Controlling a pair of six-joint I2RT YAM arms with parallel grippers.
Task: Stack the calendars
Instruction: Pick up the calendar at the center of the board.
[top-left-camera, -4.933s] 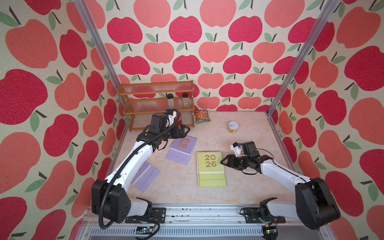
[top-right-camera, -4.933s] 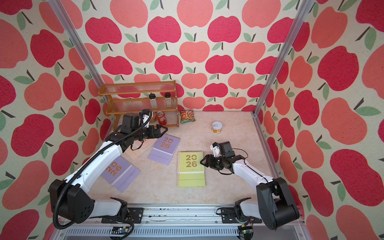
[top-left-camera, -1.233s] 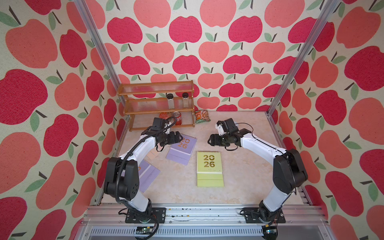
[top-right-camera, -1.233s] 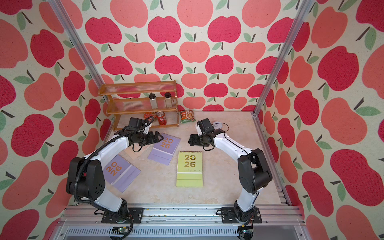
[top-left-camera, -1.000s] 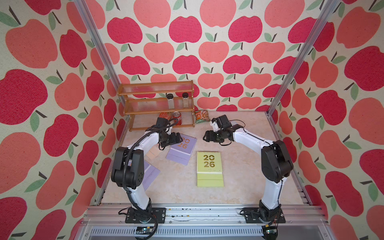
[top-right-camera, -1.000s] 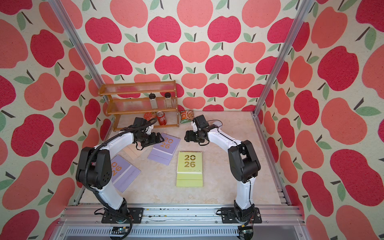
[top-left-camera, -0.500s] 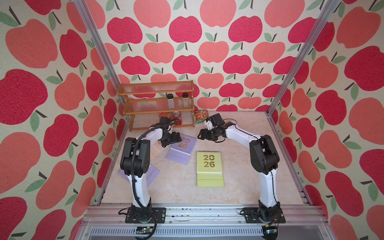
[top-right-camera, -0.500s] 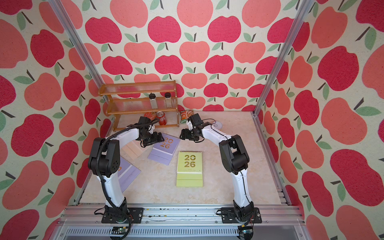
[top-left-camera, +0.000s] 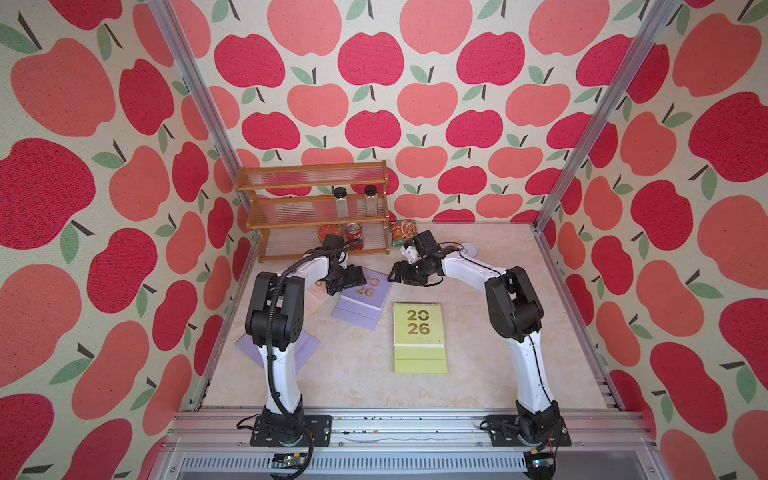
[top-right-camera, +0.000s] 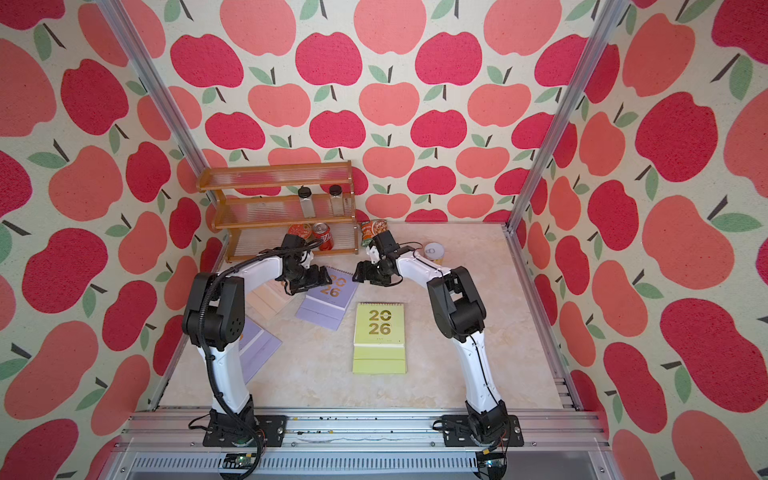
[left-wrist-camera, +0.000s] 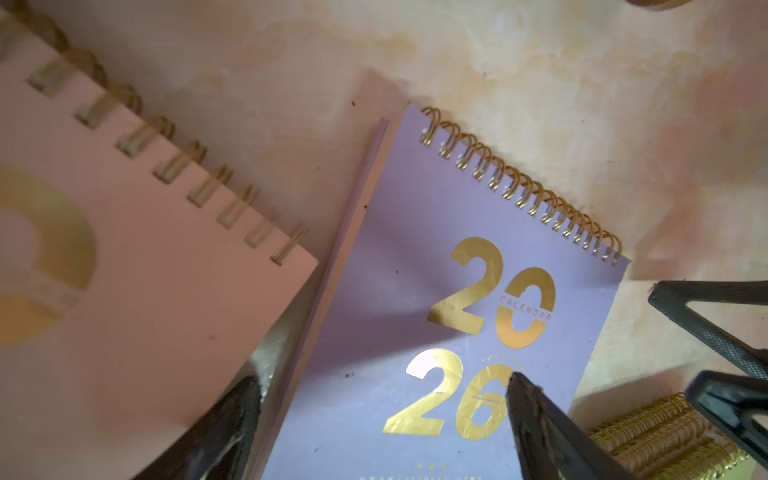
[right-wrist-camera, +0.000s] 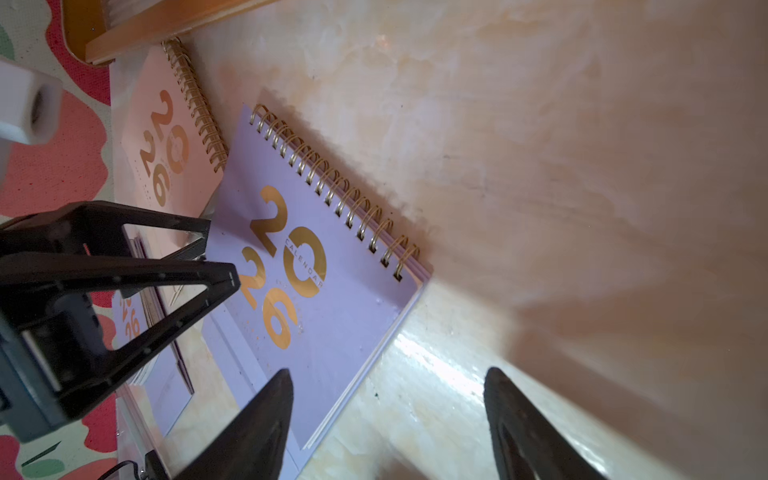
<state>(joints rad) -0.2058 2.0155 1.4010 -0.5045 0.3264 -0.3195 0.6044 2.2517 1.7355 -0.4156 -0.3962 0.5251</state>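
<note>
Yellow-green calendars (top-left-camera: 419, 328) seem stacked (rest unstacked); left gripper (top-left-camera: 353, 279) and right gripper (top-left-camera: 394, 277), both spread empty, hover by the lilac calendar (top-left-camera: 361, 307).

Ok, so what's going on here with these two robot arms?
Two robot arms are stacking flat 2026 desk calendars. The left end effector and right end effector, both open, hover at the lilac spiral-bound calendar in front of the wooden shelf; neither grips it yet. A pale pink calendar lies beside it. A second lilac calendar sits by the left arm's base, and the yellow-green calendar lies apart from them.
</note>
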